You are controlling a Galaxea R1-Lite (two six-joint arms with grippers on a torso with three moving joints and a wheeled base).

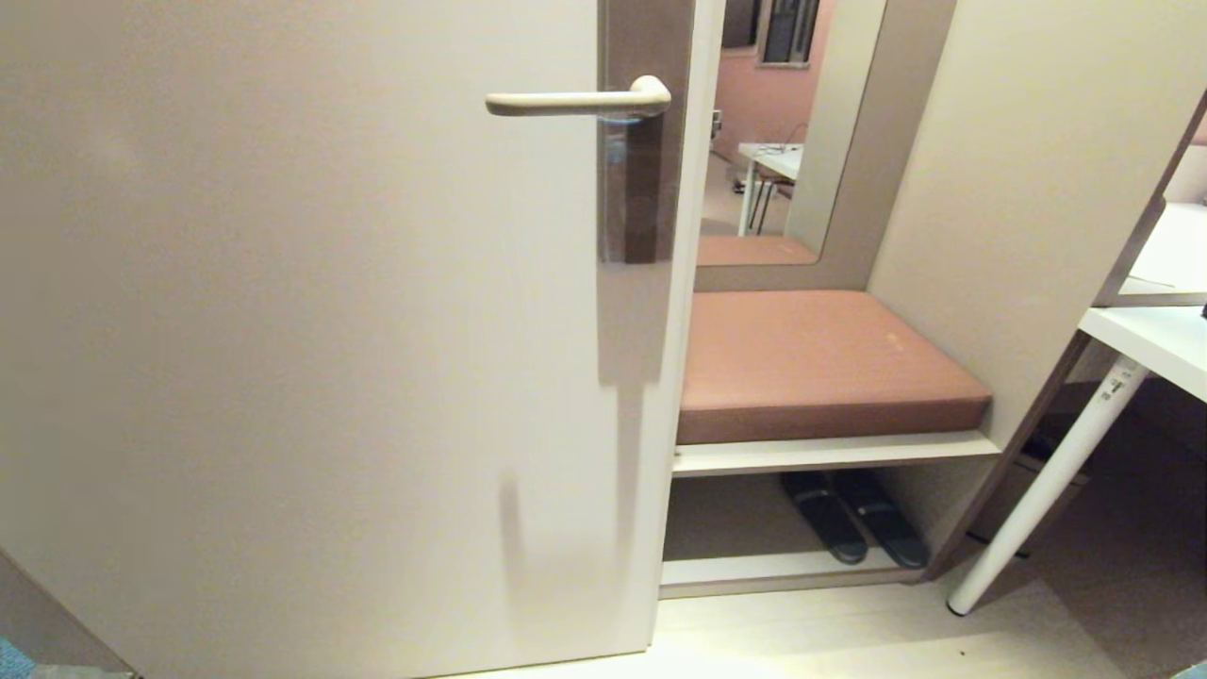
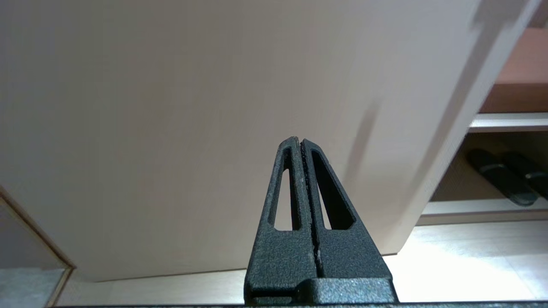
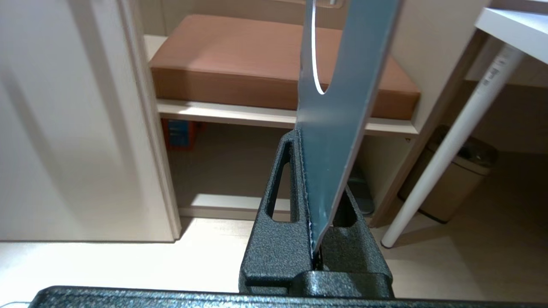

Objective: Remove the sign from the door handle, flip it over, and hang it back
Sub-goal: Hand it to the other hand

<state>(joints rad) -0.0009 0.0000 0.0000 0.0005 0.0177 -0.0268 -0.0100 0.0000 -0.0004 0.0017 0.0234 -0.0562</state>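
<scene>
The cream door handle (image 1: pixel 575 101) juts out level from its brown backplate (image 1: pixel 641 189) on the pale door (image 1: pixel 283 330), with nothing hanging on it. The sign (image 3: pixel 338 107) shows only in the right wrist view, blue side visible, its round hole away from the jaws. My right gripper (image 3: pixel 310 141) is shut on one end of the card, which stands up out of the jaws, low down beside the door's edge. My left gripper (image 2: pixel 300 140) is shut on nothing, pointing at the lower part of the door. Neither gripper shows in the head view.
Right of the door's edge is a nook with a brown seat cushion (image 1: pixel 820 358) and dark slippers (image 1: pixel 853 528) on the shelf below. A white table with a slanted leg (image 1: pixel 1047 490) stands at the right, a bin (image 3: pixel 454 179) under it.
</scene>
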